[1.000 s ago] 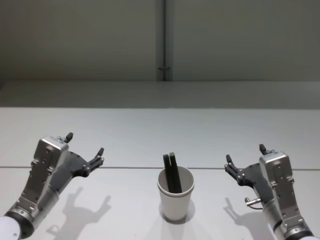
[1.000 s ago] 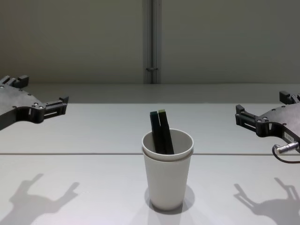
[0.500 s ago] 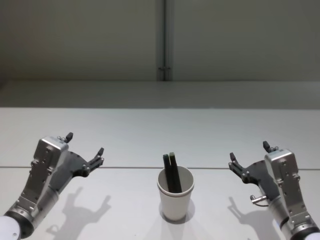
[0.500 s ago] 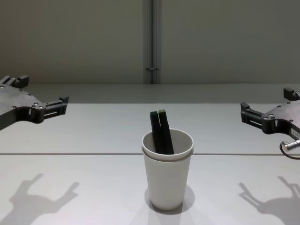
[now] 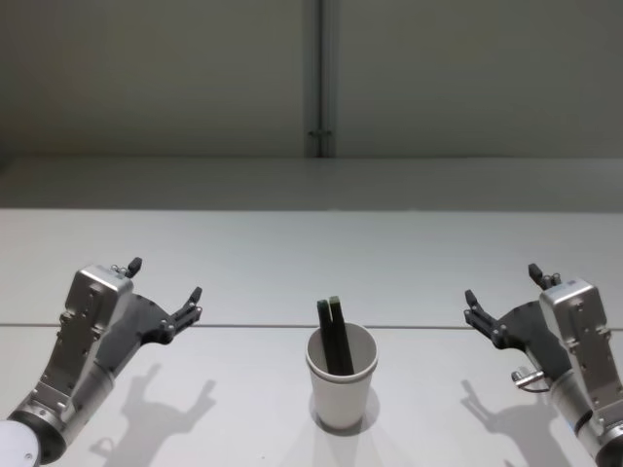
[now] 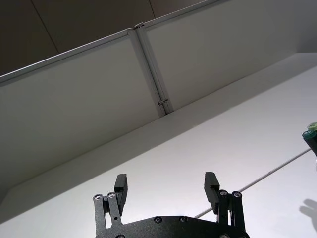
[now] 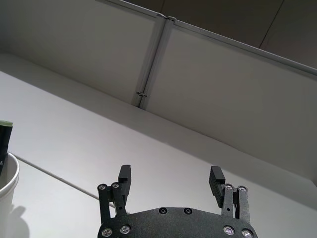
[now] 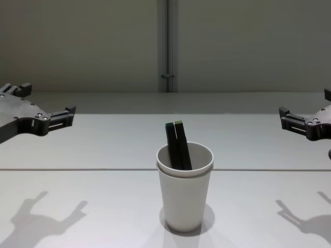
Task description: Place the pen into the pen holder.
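Observation:
The pen holder (image 5: 341,389) (image 8: 185,194), a tall off-white paper cup, stands upright at the middle of the white table. Two dark pens (image 5: 334,336) (image 8: 177,144) lean inside it, their tops sticking above the rim; one has a green end. My left gripper (image 5: 165,279) (image 8: 49,101) (image 6: 166,183) hovers to the left of the cup, open and empty. Off to the cup's right is my right gripper (image 5: 503,285) (image 8: 306,103) (image 7: 171,174), also open and empty. The right wrist view catches the cup's rim (image 7: 11,173) and a pen top (image 7: 4,131) at its edge.
The white table (image 5: 311,253) has a seam line running across it behind the cup. A grey wall with a vertical metal strip (image 5: 319,78) closes off the far side. Bare tabletop lies on both sides of the cup.
My right gripper has drawn away from the cup, moving to the right and slightly back. The left gripper, the cup and the pens have stayed put.

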You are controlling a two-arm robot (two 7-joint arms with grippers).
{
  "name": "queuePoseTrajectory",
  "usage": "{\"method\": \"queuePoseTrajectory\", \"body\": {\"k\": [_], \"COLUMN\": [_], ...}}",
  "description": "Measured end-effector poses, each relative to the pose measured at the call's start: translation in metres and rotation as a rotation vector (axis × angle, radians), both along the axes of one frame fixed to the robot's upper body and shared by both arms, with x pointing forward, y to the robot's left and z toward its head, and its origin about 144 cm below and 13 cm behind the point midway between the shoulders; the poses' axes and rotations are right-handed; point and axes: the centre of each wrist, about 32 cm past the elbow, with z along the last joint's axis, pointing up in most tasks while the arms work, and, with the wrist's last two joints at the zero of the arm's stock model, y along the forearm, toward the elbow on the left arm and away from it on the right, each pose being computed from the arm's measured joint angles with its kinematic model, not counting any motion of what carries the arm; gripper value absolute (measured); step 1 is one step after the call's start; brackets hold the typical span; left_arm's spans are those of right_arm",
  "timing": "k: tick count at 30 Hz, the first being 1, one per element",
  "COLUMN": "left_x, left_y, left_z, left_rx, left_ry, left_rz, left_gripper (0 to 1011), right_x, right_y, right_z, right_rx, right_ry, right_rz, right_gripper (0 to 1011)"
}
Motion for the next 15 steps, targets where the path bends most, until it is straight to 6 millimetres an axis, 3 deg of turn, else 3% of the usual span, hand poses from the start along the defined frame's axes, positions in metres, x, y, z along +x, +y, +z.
{"method": "queuePoseTrajectory", "body": {"k": [15], "left_x": [0.0], "left_y": [0.0], "left_z": [0.0], "left_rx": [0.0], "left_ry": [0.0], "left_rz": [0.0], "left_gripper": [1002], "right_x": [0.005], "right_y": [-0.032], "right_z": [0.011], "right_rx": [-0.048], "right_ry": [0.005], "right_rz": [0.027], "right_gripper": [1001]}}
